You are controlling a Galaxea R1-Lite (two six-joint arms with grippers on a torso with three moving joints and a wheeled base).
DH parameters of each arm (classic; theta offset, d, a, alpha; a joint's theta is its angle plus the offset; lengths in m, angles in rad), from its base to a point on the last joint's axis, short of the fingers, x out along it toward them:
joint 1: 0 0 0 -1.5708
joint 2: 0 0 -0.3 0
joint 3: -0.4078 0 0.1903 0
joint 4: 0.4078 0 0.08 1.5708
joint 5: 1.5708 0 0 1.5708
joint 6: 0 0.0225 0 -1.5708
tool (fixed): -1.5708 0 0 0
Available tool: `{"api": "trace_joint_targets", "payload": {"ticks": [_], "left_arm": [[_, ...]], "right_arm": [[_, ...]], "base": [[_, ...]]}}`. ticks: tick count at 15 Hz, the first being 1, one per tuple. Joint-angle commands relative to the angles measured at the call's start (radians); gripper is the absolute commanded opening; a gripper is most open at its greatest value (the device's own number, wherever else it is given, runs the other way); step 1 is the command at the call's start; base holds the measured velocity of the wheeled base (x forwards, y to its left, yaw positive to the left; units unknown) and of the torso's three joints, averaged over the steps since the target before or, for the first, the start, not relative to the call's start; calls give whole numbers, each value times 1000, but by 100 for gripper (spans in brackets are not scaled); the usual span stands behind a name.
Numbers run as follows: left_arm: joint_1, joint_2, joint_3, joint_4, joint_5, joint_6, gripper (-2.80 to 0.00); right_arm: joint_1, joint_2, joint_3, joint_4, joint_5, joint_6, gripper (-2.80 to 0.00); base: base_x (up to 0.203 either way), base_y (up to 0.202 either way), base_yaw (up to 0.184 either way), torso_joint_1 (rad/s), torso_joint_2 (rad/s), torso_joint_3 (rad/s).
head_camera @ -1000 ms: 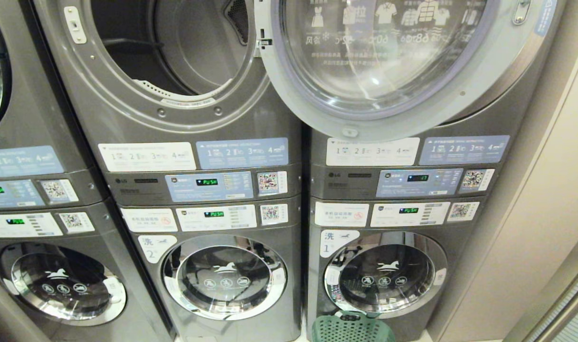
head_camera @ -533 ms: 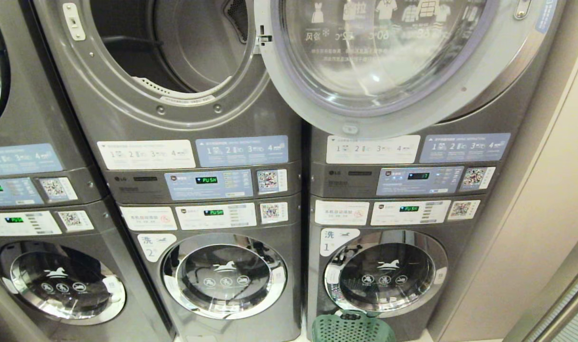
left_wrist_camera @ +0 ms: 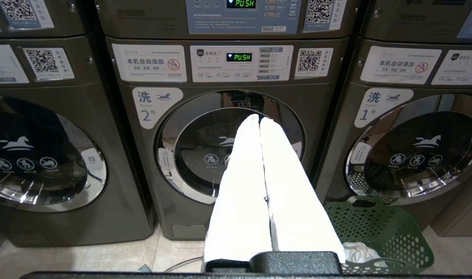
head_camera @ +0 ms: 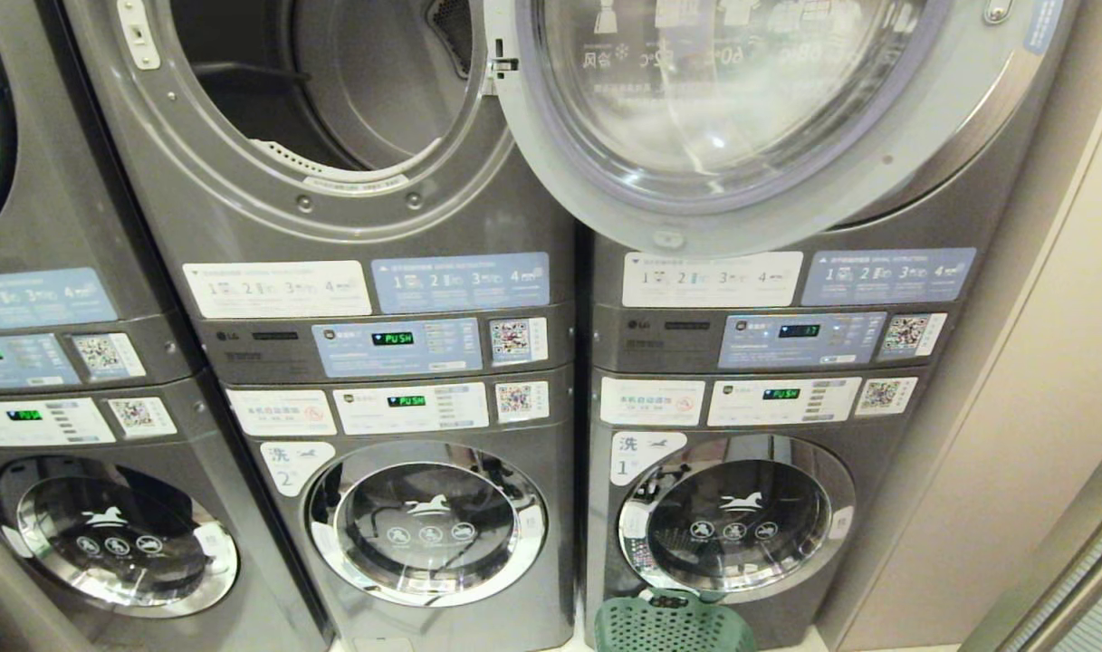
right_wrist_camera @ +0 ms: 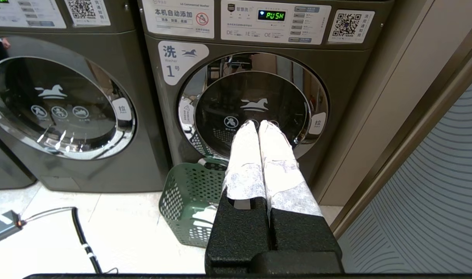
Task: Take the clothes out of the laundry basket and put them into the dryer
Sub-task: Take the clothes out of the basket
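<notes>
With fingers pressed together, both hands level.

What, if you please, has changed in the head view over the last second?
Only the camera moved: the whole scene slid slightly upward in the picture, so the view has tipped a little lower. Nothing was taken hold of or let go. The dark green perforated plastic laundry basket stays on the floor, and the upper dryer's round glass door stays open. Both grippers, left and right, stay shut and empty.

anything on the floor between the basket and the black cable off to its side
No: in the right wrist view only bare pale floor tiles lie between the laundry basket and the black cable.
</notes>
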Motion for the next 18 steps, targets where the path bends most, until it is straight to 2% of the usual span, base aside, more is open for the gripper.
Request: {"api": "trace_joint_targets", "payload": {"ticks": [1,18], "left_arm": [[0,0,0,0,0,-1,-280],[0,0,1,0,0,-1,-280]], "right_arm": [[0,2,0,1,0,1,-280],[2,2,0,1,-15,14,-280]], "base": [[0,0,0,-50,125,73],[0,0,0,-77,166,88]]}}
